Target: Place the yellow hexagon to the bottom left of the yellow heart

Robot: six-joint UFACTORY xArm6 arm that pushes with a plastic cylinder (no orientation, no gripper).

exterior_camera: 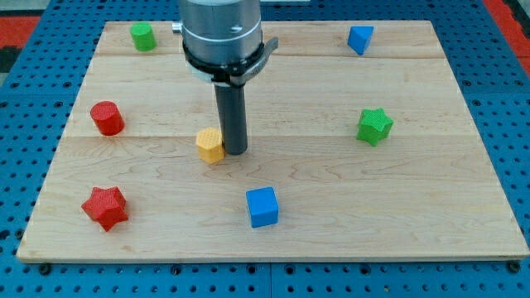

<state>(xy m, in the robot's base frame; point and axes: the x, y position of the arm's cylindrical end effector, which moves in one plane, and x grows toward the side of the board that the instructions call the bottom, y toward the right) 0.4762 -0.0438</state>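
The yellow hexagon (pixel 210 145) lies left of the board's middle. My tip (pixel 234 152) stands right against its right side, touching or nearly touching it. No yellow heart shows in the camera view; the arm's body (pixel 221 33) covers part of the board's top middle and may hide it.
A wooden board (pixel 414 223) carries a green block (pixel 143 36) at top left, a red cylinder (pixel 107 117) at left, a red star (pixel 105 207) at bottom left, a blue cube (pixel 262 207) at bottom middle, a green star (pixel 374 126) at right, a blue block (pixel 359 38) at top right.
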